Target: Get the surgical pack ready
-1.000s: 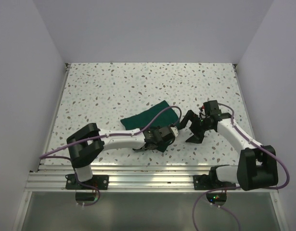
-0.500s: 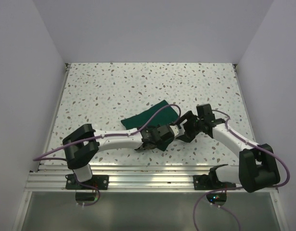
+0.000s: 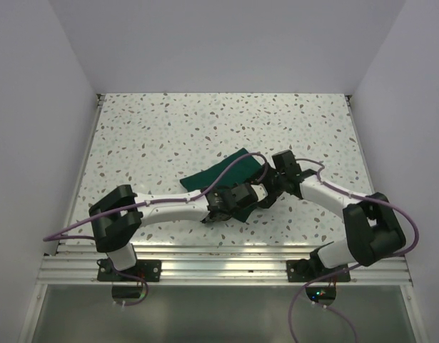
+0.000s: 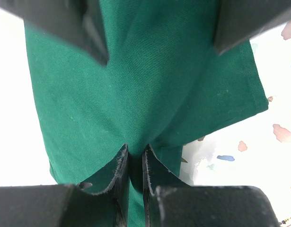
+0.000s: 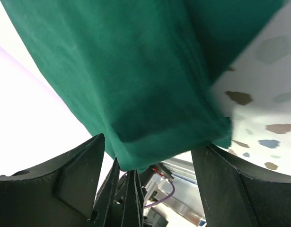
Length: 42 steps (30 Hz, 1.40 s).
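The dark green drape (image 3: 219, 174) lies as a folded bundle on the speckled table, its near right corner lifted. My left gripper (image 3: 253, 188) is shut on a fold of it; in the left wrist view the jaws (image 4: 134, 152) pinch the drape (image 4: 150, 80). My right gripper (image 3: 266, 194) is open right beside it. In the right wrist view the drape's hanging edge (image 5: 150, 94) sits between my spread right fingers (image 5: 81, 172), with the left gripper's thin fingertips (image 5: 128, 189) below it. The metal tray, scissors, forceps and gauze are out of view.
The speckled table (image 3: 169, 128) stretches behind and left of the drape. White walls close it in on three sides. The aluminium rail (image 3: 219, 268) with both arm bases runs along the near edge. Purple cables loop over both arms.
My right gripper has moved left, up to the drape's right corner and against the left gripper. My left gripper has edged slightly up and right, still holding the drape.
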Each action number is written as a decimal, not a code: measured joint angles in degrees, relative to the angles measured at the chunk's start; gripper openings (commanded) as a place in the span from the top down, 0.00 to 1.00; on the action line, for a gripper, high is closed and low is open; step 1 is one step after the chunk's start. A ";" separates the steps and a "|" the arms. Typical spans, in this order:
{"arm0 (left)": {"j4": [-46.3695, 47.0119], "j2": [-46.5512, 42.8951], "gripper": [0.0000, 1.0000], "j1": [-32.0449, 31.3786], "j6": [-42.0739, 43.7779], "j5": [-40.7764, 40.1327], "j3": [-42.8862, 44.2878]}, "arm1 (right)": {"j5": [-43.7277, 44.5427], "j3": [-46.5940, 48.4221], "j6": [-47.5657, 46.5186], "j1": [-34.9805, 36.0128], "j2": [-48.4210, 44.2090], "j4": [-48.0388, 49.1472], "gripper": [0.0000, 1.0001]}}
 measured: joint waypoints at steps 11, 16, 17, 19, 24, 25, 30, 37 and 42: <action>0.17 -0.15 1.00 0.00 1.36 0.31 -0.11 | 1.44 2.93 2.36 2.86 2.86 1.36 0.30; 0.17 -0.94 1.00 0.02 1.68 0.33 -0.26 | 1.66 5.22 3.65 3.91 5.77 1.44 0.37; 0.24 -1.18 1.00 0.02 1.90 0.33 -0.42 | 2.05 5.86 3.82 4.28 6.29 1.42 0.40; 0.48 -1.62 1.00 0.02 2.38 0.33 -0.74 | 2.56 6.84 4.11 4.90 7.02 1.49 0.45; 0.57 -2.43 1.00 0.09 2.80 0.35 -1.05 | 3.06 7.02 5.25 5.73 7.82 2.95 0.57; 0.57 -2.56 1.00 0.13 2.80 0.39 -1.05 | 3.30 7.02 5.49 5.81 7.85 3.32 0.57; 0.59 -3.10 1.00 0.39 2.80 0.63 -1.05 | 4.09 7.02 5.51 6.10 8.50 5.07 0.75; 0.59 -3.17 1.00 0.52 2.80 0.79 -1.29 | 3.74 6.97 2.60 6.27 10.01 8.39 1.00; 0.52 -3.45 0.91 0.76 2.64 0.76 -1.99 | 2.21 6.75 1.64 6.40 11.56 11.34 1.00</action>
